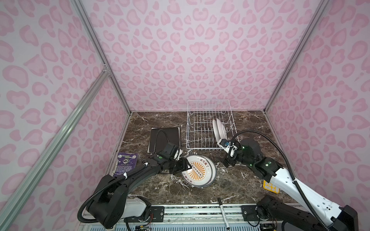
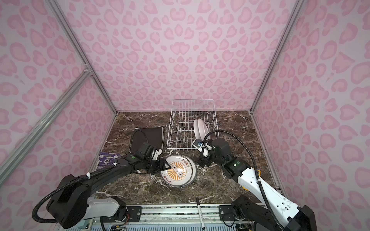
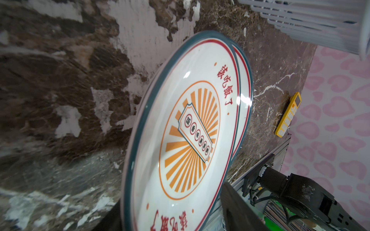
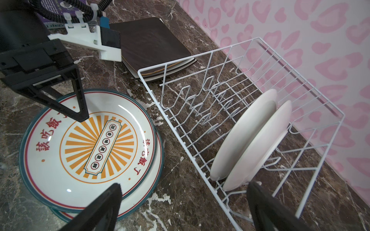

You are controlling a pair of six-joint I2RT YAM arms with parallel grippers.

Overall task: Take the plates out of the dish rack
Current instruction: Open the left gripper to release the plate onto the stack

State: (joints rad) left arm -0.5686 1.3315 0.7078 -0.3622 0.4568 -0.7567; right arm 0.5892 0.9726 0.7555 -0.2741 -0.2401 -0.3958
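The dish rack (image 1: pixel 209 148) (image 2: pixel 180 149) (image 4: pixel 344 116) stands at the back of the marble table. Two white round plates (image 1: pixel 219 128) (image 2: pixel 200 128) (image 4: pixel 246 132) stand upright at its right end. In front of it, two sunburst plates (image 1: pixel 200 170) (image 2: pixel 180 170) (image 3: pixel 190 140) (image 4: pixel 90 144) lie stacked flat. My left gripper (image 1: pixel 188 166) (image 2: pixel 167 165) (image 3: pixel 170 220) is open, jaws apart around the top plate's left rim. The right gripper (image 1: pixel 221 152) (image 2: pixel 198 153) (image 4: pixel 184 210) is open and empty by the rack's front right corner, just before the white plates.
A stack of dark-faced square plates (image 1: pixel 170 136) (image 2: pixel 152 136) (image 4: pixel 152 44) lies left of the rack. A purple booklet (image 1: pixel 127 162) rests at the left edge and a yellow calculator (image 1: pixel 271 187) (image 3: pixel 288 114) under my right arm. A black marker (image 1: pixel 224 214) lies on the front rail.
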